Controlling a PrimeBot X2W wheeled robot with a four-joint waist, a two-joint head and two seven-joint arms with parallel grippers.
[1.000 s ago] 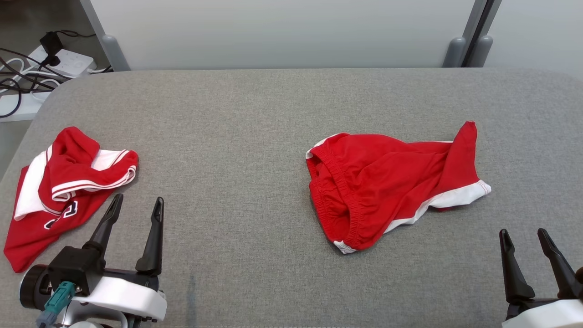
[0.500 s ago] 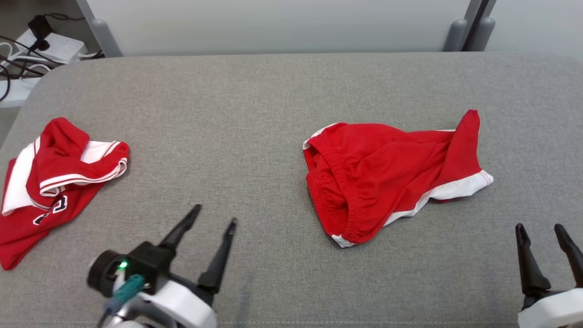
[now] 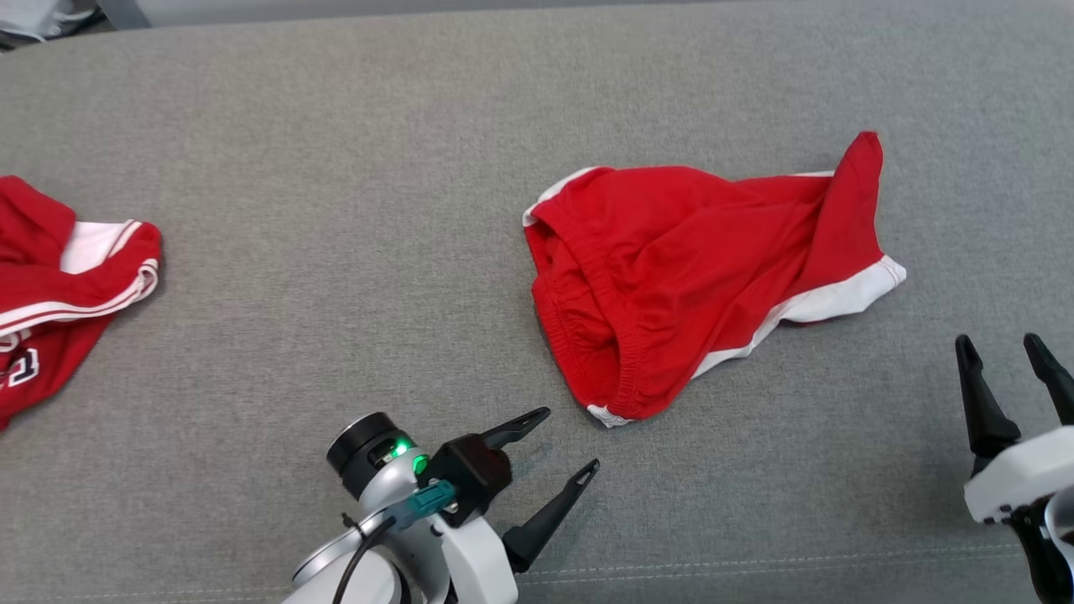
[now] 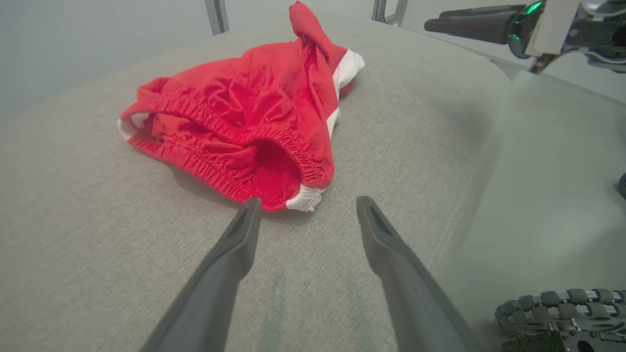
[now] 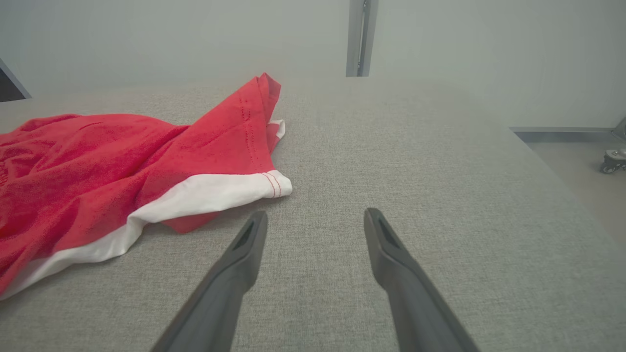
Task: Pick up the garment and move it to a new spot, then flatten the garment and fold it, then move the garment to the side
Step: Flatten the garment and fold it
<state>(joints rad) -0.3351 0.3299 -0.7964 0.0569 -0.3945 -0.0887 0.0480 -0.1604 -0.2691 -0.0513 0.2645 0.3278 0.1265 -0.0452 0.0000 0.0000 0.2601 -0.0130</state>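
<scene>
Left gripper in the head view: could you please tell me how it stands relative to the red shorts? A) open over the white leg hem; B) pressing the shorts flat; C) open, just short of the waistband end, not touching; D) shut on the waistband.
C: the left gripper has its fingers spread, and the grey cloth surface shows between their tips and the waistband end of the red shorts.

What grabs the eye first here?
The crumpled red shorts with white trim, lying right of centre on the grey fabric table. Next, the left gripper, open, aimed at the shorts' near waistband corner, and the right gripper, open, at the lower right. A second red garment lies at the left edge.
</scene>
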